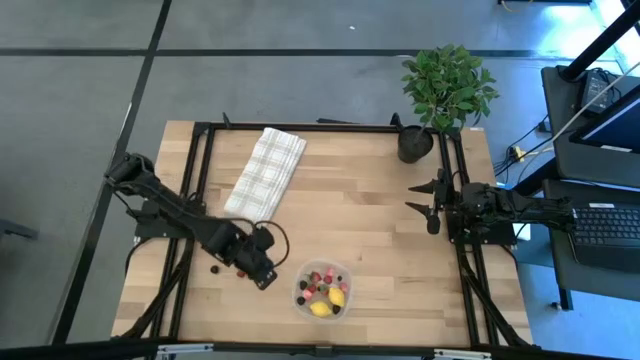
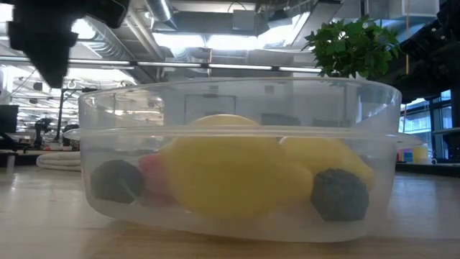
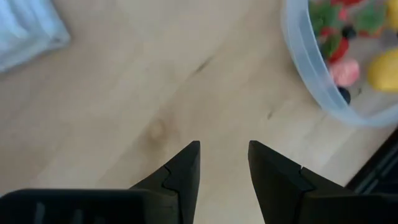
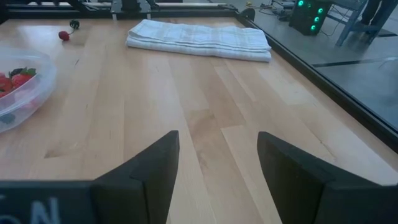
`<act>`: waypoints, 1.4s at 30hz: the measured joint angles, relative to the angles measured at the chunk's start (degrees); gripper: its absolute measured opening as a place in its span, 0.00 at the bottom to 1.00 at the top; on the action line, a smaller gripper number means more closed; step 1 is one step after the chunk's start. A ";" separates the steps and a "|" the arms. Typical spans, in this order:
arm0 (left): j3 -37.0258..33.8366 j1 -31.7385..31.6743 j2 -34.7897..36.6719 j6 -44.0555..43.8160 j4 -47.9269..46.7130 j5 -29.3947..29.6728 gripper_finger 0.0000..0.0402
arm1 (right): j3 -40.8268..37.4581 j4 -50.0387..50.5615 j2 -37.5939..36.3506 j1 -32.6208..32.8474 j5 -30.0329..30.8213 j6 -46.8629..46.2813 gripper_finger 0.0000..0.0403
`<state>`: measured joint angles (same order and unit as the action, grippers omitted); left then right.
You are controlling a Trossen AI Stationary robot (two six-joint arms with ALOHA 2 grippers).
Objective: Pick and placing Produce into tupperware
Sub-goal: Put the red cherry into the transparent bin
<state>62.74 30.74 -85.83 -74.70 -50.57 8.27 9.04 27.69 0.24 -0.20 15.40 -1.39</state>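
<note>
**Clear tub nearly filled as two berries lie outside it**

Clear plastic tupperware (image 1: 323, 290) sits near the front edge of the wooden counter (image 1: 360, 200), at about 6 o'clock from the counter's middle. Inside it lies most of the produce (image 1: 325, 290): red, pink and dark berry-sized balls and two yellow lemon-like pieces, which press against the see-through wall in the low view. Two stray pieces rest on the bare wood: a small dark berry (image 1: 217, 268) at 9 o'clock from the tub, and, seen from the right wrist, a red berry (image 4: 63, 35) just beside it near the counter's far frame.

Hovering between that stray berry and the tub is the left end effector (image 1: 266, 281), at 9 o'clock from the container and near its rim. Its two dark fingers (image 3: 180, 177) stand slightly parted over bare wood with nothing between them.

At the counter's 3 o'clock edge waits the right end effector (image 1: 425, 207), well apart from the tub, its fingers (image 4: 152, 165) spread and empty, pointing across the boards.

A folded checked cloth (image 1: 266, 172) lies at 11 o'clock from the counter's middle. A green potted plant (image 1: 445, 85) in a black pot (image 1: 414, 143) stands at the 1 o'clock corner.
</note>
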 joint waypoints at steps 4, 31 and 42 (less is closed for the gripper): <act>0.00 3.56 -1.77 1.65 1.51 0.11 0.32 | -0.01 0.03 0.01 -0.01 0.00 -0.01 0.54; 0.00 1.65 -6.42 9.68 -1.68 -5.43 0.32 | -0.02 -0.43 0.00 0.00 0.00 0.17 0.54; 0.00 0.88 -6.42 9.97 -6.51 -5.94 0.53 | -0.02 -0.38 -0.01 0.01 0.00 0.37 0.54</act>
<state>62.74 31.62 -92.25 -64.73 -57.08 2.34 9.02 27.31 0.23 -0.19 15.40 -1.02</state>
